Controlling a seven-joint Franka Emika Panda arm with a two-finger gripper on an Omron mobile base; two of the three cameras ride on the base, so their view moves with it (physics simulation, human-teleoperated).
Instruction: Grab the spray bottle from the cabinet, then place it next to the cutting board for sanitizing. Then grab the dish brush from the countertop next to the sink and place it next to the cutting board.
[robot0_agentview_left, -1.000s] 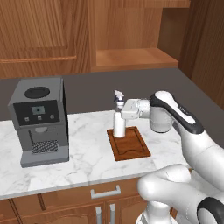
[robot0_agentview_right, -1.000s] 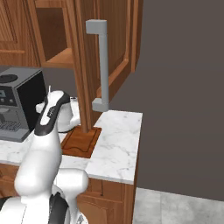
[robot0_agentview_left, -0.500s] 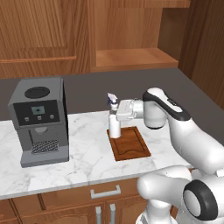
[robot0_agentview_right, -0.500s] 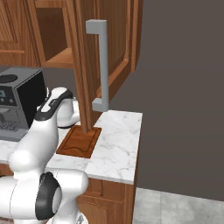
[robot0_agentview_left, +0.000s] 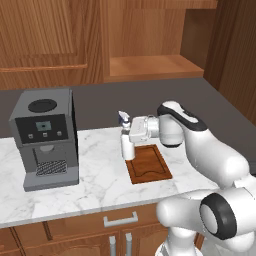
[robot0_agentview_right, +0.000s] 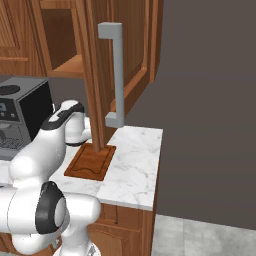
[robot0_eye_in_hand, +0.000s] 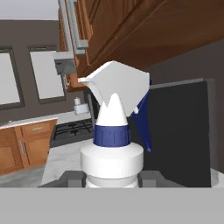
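**Spray bottle at the board's corner**

From the left: a coffee machine (robot0_agentview_left: 46, 137) on the countertop (robot0_agentview_left: 95, 175), then the upright spray bottle (robot0_agentview_left: 126, 140) — clamped in the gripper (robot0_agentview_left: 131, 136) — just beside the cutting board (robot0_agentview_left: 148, 163), under the open cabinet (robot0_agentview_left: 150, 66).

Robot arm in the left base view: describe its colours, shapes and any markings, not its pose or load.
The arm is made of glossy white, rounded segments like fat tubes, joined by dark grey to black rings and a round black joint cap low in the picture. A dark band curves over the bulbous wrist housing. The gripper is a pale grey-white boxy block. No cables, labels or logos show.
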